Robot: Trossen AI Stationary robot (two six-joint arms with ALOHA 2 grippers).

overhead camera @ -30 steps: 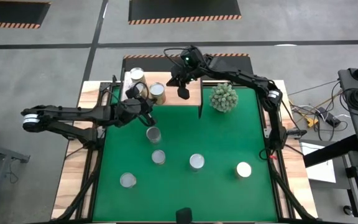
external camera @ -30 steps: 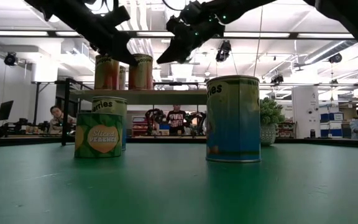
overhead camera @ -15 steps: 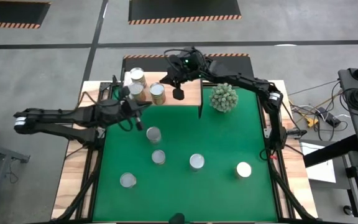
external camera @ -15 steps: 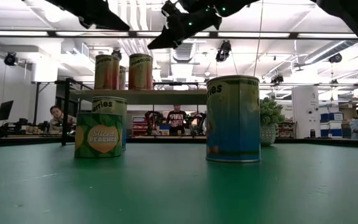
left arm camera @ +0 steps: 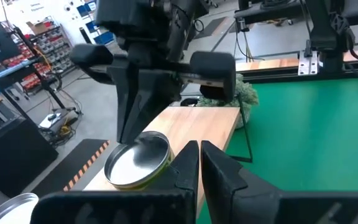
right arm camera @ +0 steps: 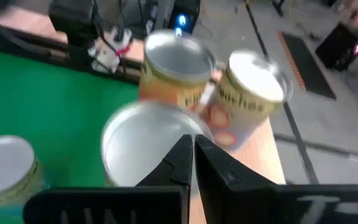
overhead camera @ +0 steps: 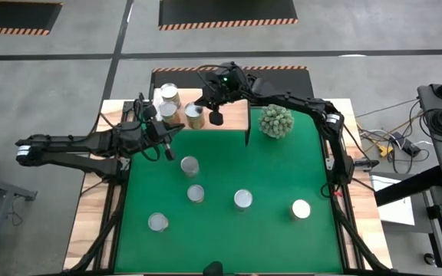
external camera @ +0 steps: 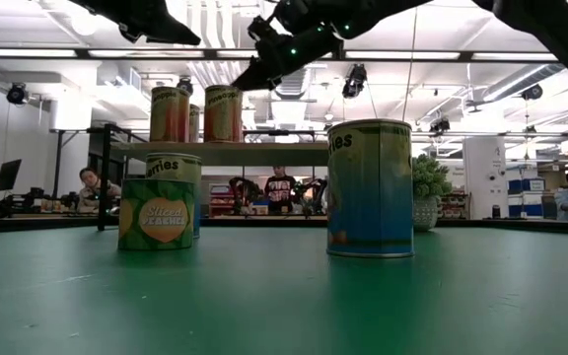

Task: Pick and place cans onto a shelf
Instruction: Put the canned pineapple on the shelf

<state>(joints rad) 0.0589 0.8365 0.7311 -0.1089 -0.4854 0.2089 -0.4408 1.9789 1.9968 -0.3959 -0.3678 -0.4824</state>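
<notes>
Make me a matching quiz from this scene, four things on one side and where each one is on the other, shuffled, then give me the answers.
Things:
1. spiky plant
2. right gripper
3. left gripper
4. three cans

Places:
A. standing on the wooden shelf
B. on the green mat, just right of the shelf
C. above the shelf, next to the cans there
D. over the mat's left edge, in front of the shelf

Pairs: 1-B, 2-C, 3-D, 4-A
</notes>
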